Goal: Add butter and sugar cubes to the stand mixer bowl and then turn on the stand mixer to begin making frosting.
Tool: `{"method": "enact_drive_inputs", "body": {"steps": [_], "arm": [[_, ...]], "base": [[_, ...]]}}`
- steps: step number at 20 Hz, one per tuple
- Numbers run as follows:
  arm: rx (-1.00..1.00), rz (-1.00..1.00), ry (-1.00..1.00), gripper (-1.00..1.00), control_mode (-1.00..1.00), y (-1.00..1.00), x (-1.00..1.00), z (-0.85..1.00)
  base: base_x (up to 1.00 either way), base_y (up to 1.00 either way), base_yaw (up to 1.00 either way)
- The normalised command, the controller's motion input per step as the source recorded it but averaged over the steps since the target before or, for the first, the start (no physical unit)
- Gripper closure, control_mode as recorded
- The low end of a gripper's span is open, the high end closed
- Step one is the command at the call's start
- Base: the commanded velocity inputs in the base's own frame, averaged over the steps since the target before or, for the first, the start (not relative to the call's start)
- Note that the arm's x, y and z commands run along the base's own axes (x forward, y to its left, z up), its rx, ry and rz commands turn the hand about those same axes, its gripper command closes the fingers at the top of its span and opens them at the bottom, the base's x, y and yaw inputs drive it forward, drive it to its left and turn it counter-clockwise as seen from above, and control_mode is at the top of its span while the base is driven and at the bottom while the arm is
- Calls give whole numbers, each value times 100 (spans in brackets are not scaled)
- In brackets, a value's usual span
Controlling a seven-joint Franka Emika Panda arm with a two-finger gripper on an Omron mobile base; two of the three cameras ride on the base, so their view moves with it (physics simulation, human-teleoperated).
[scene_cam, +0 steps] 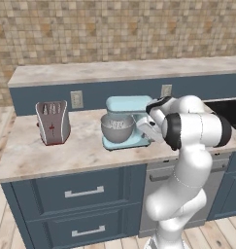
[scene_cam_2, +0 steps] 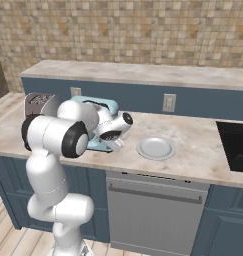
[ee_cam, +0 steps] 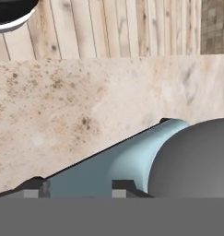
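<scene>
The light blue stand mixer (scene_cam: 134,106) stands on the counter with the grey metal stand mixer bowl (scene_cam: 117,128) on its base. My gripper (ee_cam: 80,191) hangs low at the mixer's right side, close over the blue base (ee_cam: 115,162) and beside the bowl (ee_cam: 196,159). Its two dark fingertips (ee_cam: 125,186) stand apart with nothing between them. In the right base view the arm covers most of the mixer (scene_cam_2: 107,105). The butter and the sugar cubes are out of view.
A grey, red-marked boxy appliance (scene_cam: 53,122) stands left of the mixer. A round white plate (scene_cam_2: 155,148) lies on the counter to the mixer's right, and a dark recess (scene_cam_2: 236,142) lies further right. The upper ledge and tiled wall close off the back.
</scene>
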Motion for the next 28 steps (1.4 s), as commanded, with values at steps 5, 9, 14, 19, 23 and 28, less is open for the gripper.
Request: {"method": "enact_drive_inputs", "body": {"steps": [5, 9, 14, 19, 23, 28], "arm": [[43, 21, 2, 100, -100, -54, 28, 0], [33, 18, 0, 100, -100, -79, 16, 0], [24, 12, -2, 100, -100, -88, 27, 15], [14, 8, -11, 100, -100, -83, 32, 35], [9, 7, -22, 100, -100, -86, 25, 35], [6, 6, -28, 100, -100, -91, 12, 23]], "base": [[0, 0, 0], [0, 0, 0], [0, 0, 0], [0, 0, 0], [0, 0, 0], [0, 0, 0]]}}
